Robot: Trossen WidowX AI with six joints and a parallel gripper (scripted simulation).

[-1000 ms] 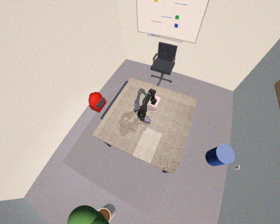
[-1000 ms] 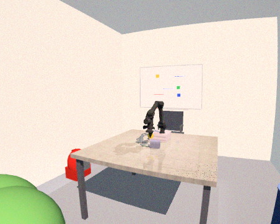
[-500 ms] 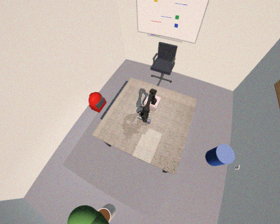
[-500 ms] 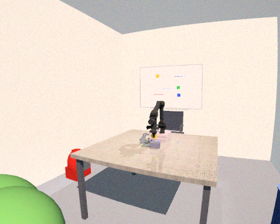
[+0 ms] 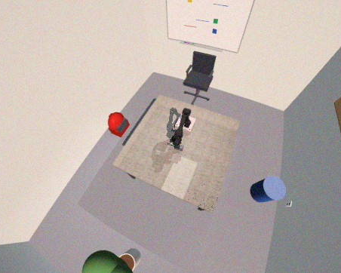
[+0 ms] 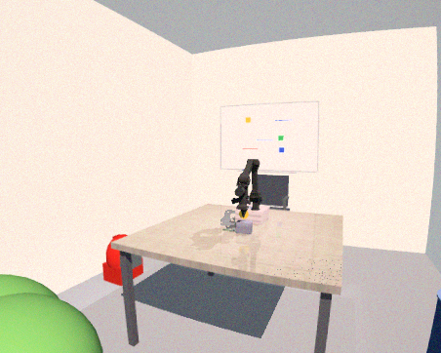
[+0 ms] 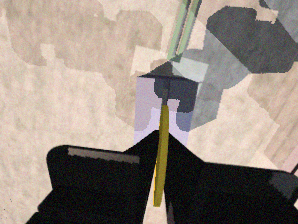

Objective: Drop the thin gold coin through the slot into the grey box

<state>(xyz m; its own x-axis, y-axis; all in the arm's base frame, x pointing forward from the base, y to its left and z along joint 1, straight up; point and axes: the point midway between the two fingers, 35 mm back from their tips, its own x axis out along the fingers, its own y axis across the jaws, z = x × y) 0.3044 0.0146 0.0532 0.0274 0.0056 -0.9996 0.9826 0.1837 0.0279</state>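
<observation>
The gold coin (image 7: 162,155) (image 6: 247,214) is seen edge-on in the wrist view, upright between the fingers. My gripper (image 7: 160,135) (image 6: 244,213) is shut on it, over the box. The closed grey box (image 7: 147,97) (image 6: 244,227) looks lavender, with shadow over part of its lid. A thin dark line, the slot, shows on the lid just beyond the coin's far end, roughly in line with it. The coin appears above the lid; its exact height is unclear. The green holder (image 7: 175,41) (image 6: 227,230) is empty and lies beyond the box in the wrist view.
The arm's pale pink base block (image 5: 192,122) (image 6: 261,215) stands on the wooden table (image 5: 211,151) (image 6: 298,244) behind the box. Shadows of the arm fall across the table, box and holder. A chair (image 5: 198,79) stands behind the table.
</observation>
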